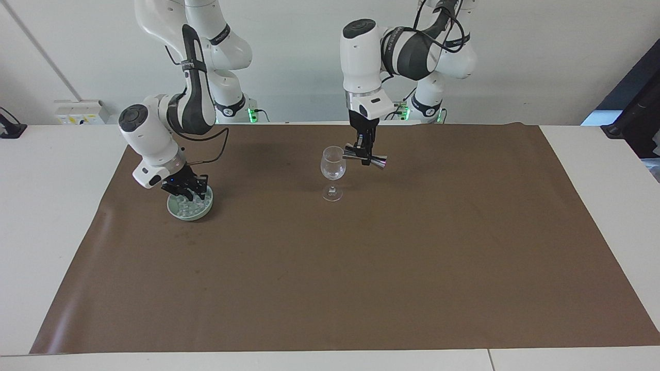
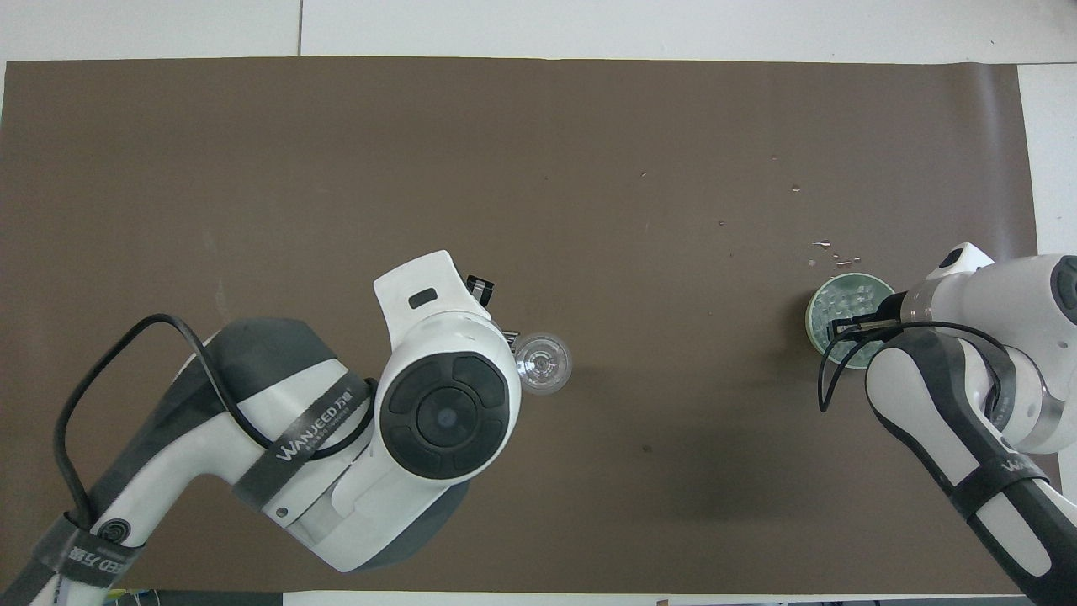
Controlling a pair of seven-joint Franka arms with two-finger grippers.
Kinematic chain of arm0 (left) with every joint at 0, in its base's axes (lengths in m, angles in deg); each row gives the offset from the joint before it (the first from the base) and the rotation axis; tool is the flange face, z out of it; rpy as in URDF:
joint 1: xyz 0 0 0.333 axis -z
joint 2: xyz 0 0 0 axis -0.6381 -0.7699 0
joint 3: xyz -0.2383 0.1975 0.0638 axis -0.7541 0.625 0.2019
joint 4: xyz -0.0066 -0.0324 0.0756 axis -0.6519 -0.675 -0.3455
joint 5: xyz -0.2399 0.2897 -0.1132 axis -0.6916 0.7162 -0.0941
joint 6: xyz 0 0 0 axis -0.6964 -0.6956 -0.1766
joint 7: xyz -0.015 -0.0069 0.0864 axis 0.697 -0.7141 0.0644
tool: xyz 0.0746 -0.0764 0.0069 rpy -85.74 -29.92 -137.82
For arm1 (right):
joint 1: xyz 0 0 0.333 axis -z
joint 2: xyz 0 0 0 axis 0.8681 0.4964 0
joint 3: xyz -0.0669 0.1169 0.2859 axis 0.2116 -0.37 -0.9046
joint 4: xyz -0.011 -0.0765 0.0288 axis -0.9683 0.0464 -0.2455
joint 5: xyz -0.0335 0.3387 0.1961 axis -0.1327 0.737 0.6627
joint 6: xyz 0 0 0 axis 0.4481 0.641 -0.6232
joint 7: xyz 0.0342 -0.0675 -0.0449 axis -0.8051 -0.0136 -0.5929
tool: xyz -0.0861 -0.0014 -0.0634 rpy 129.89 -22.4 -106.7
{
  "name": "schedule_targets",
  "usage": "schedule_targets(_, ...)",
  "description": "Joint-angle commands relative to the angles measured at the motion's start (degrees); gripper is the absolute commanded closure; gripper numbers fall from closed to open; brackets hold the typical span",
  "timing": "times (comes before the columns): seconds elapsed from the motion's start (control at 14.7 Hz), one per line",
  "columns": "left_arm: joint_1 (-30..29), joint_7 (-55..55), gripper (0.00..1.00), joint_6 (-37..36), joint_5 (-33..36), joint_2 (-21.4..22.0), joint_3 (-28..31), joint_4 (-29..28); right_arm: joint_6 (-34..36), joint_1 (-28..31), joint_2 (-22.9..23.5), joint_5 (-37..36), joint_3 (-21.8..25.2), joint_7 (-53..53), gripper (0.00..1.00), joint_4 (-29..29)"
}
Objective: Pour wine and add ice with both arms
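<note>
The surface is white and is covered almost wholly by a brown mat, which is also seen spread wide from overhead.

Both arms are seen over the mat. The left arm is reached in from its base, and its hand is held up in the air just beside the rim of the glass, toward the left arm's end of the surface. From overhead this hand is mostly hidden under the arm's wrist. Its fingertips are pressed together on a small metal jigger, which is carried lying on its side, level with the rim.

The right arm is bent down over the bowl, and its hand is lowered into the bowl among the ice; it is seen there from overhead too. Its fingers are partly spread; whether they are closing cannot be told.

The glass, a clear stemmed wine glass, is stood upright near the middle of the mat, well apart from the bowl.

The bowl, pale green and round, is set toward the right arm's end of the mat.

The ice is heaped inside the bowl as small clear cubes. A few drops are scattered on the mat just beside the bowl.
</note>
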State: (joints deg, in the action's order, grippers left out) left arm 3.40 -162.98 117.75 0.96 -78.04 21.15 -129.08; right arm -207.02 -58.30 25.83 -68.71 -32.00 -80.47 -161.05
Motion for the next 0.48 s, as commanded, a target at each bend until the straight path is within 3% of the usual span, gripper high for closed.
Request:
schedule_targets(0.0, -5.68, 9.50, 1.00, -0.43, -11.53, 0.04, 0.04, 1.92, -1.11, 0.70, 0.02, 1.34, -0.26, -1.49, 0.78, -0.37)
schedule_targets(0.2, -12.62, 17.96, 1.00, -0.70, -22.27, 0.30, 0.48, 1.83, -1.02, 0.70, 0.02, 1.34, -0.26, -1.57, 0.91, -0.29)
schedule_targets(0.41, -19.83, 27.97, 1.00, -0.87, -33.08, 0.30, 0.48, 1.48, 1.69, 0.79, 0.19, 1.34, -0.18, -1.58, 0.95, 2.69)
